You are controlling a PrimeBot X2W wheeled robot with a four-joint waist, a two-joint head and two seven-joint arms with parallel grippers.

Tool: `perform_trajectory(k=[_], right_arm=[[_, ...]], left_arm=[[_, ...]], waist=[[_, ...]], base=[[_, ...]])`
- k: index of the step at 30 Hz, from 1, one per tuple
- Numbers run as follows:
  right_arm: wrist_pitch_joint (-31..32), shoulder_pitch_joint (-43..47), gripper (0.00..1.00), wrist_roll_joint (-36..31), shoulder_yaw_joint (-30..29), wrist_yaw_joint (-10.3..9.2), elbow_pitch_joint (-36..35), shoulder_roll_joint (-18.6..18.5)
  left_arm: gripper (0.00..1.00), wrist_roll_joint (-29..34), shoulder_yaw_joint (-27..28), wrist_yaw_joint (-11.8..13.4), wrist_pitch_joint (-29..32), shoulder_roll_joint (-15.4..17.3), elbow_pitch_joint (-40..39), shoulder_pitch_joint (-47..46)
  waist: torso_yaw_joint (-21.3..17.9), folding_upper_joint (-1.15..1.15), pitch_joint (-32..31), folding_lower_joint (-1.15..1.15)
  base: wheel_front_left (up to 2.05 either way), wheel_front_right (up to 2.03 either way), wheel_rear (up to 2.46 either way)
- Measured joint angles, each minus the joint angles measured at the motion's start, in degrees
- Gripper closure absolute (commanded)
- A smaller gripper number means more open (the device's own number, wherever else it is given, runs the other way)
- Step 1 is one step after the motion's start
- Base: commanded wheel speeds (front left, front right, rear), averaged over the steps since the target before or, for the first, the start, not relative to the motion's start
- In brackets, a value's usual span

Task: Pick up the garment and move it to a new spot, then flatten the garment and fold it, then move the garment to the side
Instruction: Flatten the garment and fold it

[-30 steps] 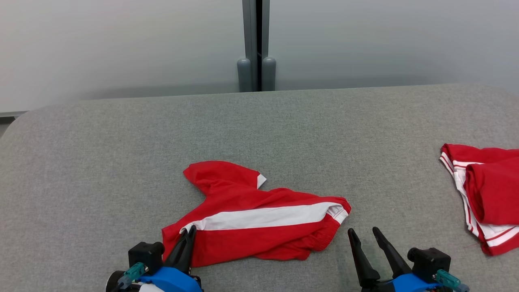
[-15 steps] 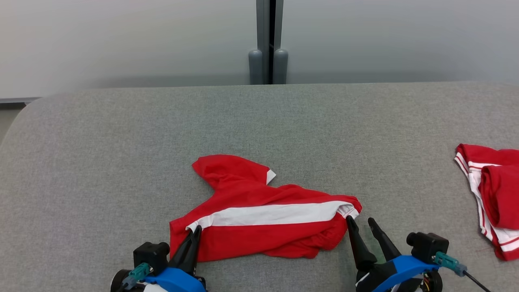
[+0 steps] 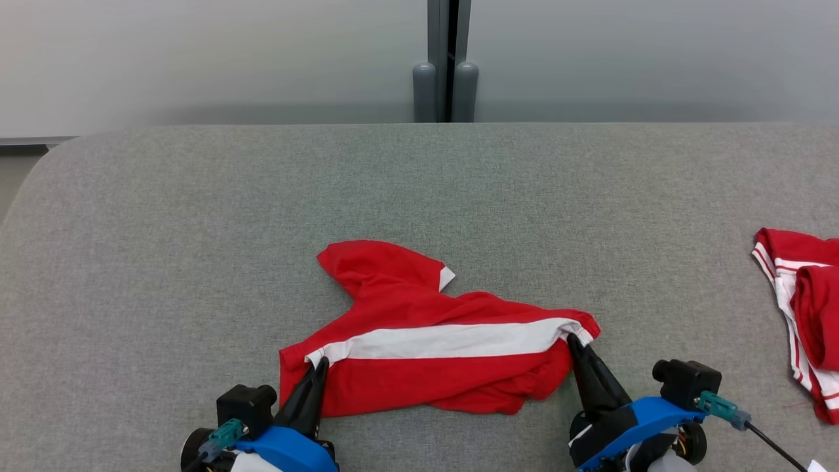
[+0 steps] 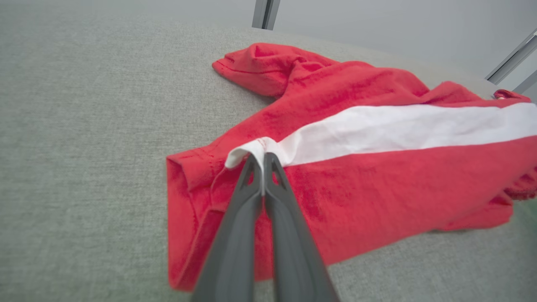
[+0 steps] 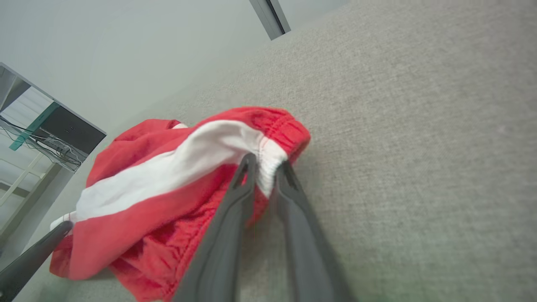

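The red garment (image 3: 426, 354), soft cloth with a wide white stripe, lies wrinkled on the near middle of the grey woven table (image 3: 196, 229). The left claw (image 3: 320, 367) is closed on the stripe's end at the hem. The right claw (image 3: 574, 342) pinches the gathered elastic waistband at the other end, its fingers nearly together. A second red garment (image 3: 803, 314) lies at the far right.

We are seeing open counter (image 3: 196, 229) behind and left of the garment (image 3: 426, 373); a red-and-white cloth (image 3: 803, 314) is crowding the right edge.
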Motion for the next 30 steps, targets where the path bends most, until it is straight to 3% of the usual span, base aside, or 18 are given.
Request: perform_trajectory(k=[1, 11, 22, 30], right_arm=[[0.0, 0.0, 1.00, 0.0, 0.0, 0.00, -0.3, 0.0], [0.0, 1.3, 1.00, -3.3, -2.3, 0.00, -5.0, 0.0], [0.0, 0.4, 1.00, -8.7, -3.2, 0.00, -18.4, -0.2], [2.0, -16.3, 1.00, -9.5, 0.0, 0.01, -22.2, -8.0]], left_arm=[[1.00, 0.0, 0.1, 0.0, 0.0, 0.0, 0.0, 0.0], [1.00, 0.4, 1.5, 0.0, 0.0, -0.3, -1.3, -0.1], [1.00, 3.1, 8.7, 0.4, 0.1, 2.4, -12.1, -3.0], [1.00, 4.8, 11.8, 2.1, 3.9, 7.3, -19.1, -17.8]], waist=[[0.0, 0.00, 0.0, 0.00], [-0.7, 0.00, -1.1, 0.00], [-2.6, -0.01, -5.9, -0.01], [-3.7, -0.01, -3.5, 0.00]], base=[[0.00, 0.00, 0.00], [0.00, 0.00, 0.00], [0.00, 0.00, 0.00], [0.00, 0.00, 0.00]])
